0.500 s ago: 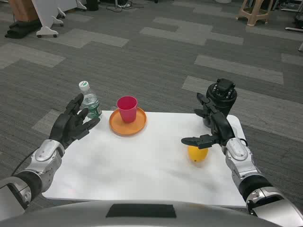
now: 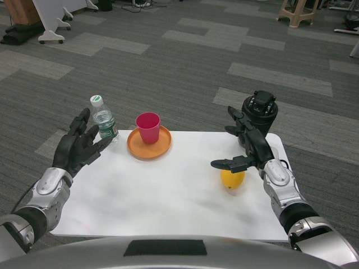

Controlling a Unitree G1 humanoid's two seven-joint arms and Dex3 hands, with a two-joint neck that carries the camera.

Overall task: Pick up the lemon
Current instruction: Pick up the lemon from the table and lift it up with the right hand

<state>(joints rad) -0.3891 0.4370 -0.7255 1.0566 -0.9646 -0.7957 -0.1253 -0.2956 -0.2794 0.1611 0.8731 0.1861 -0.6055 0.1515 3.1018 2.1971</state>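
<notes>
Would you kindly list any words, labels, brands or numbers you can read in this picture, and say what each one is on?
None can be read.
Water bottle: it has a label band, but its print is too small and blurred to read.
Pink cup, orange plate, lemon and black container: no lettering shows.
White table: no markings show.

Bare table left of lemon; black canister close behind right hand.
</notes>
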